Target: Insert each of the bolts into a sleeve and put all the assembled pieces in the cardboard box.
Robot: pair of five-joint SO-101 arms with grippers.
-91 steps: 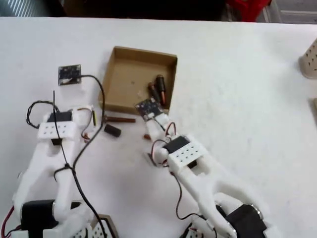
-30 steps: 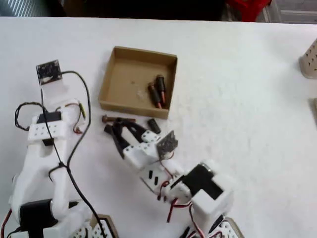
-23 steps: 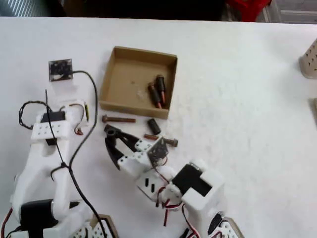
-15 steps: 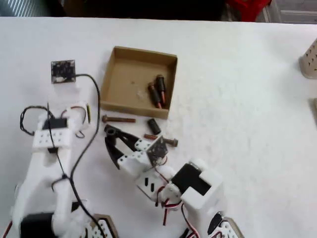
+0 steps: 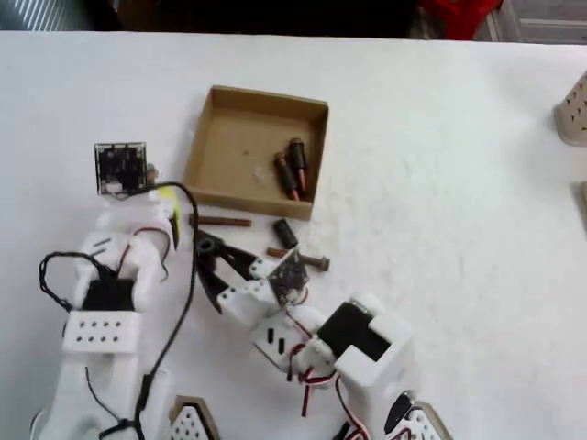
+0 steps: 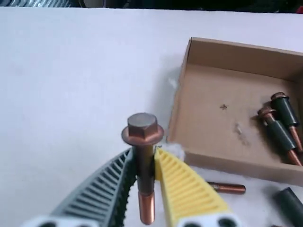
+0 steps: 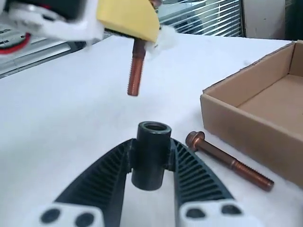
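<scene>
My left gripper is shut on a copper bolt, held upright with its hex head up; in the high view it hangs left of the cardboard box. My right gripper is shut on a black sleeve, standing upright with its bore up. The held bolt hangs just above and beside that sleeve, apart from it. In the high view the right gripper sits in front of the box. Two assembled pieces lie in the box.
One loose bolt lies along the box's front wall and another lies further right. A loose black sleeve rests between them. The left arm's black cable drapes close to the right gripper.
The left arm has drawn toward the front, bringing its bolt close over the right gripper's sleeve. The right arm left the box and closed on the sleeve, then stayed still.
</scene>
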